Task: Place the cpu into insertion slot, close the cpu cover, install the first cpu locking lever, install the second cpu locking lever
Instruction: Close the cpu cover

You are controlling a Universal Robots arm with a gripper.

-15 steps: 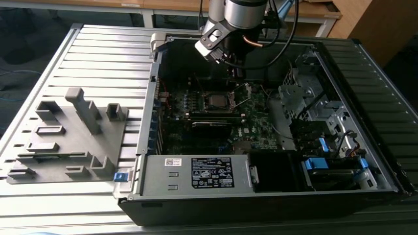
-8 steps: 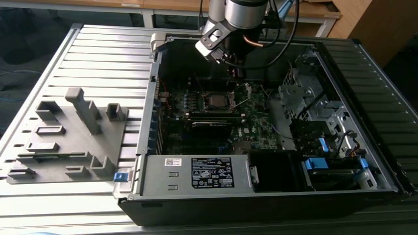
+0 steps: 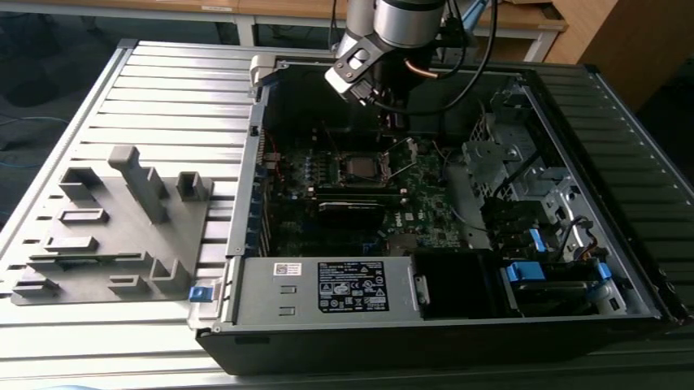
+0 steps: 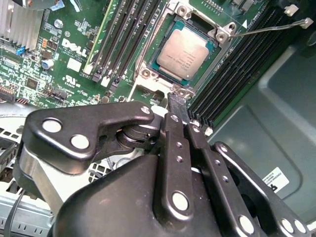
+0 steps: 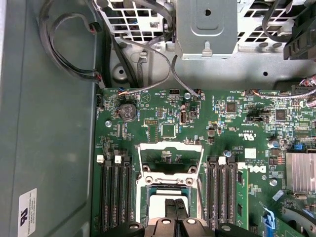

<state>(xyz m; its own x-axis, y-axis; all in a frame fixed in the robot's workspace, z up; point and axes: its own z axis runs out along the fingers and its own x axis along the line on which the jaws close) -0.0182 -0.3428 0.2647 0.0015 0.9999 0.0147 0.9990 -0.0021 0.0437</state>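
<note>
The tool [image 4: 180, 111] is looming right up close in the second wrist view, its black fingers pressing together and gripping nothing, tips hovering just beside the socket's edge. The cpu [image 4: 185, 53] is lying flat in the socket on the green motherboard [image 5: 163, 118]. The cpu cover [image 5: 170, 146] is sitting swung open, clear of the chip.
</note>
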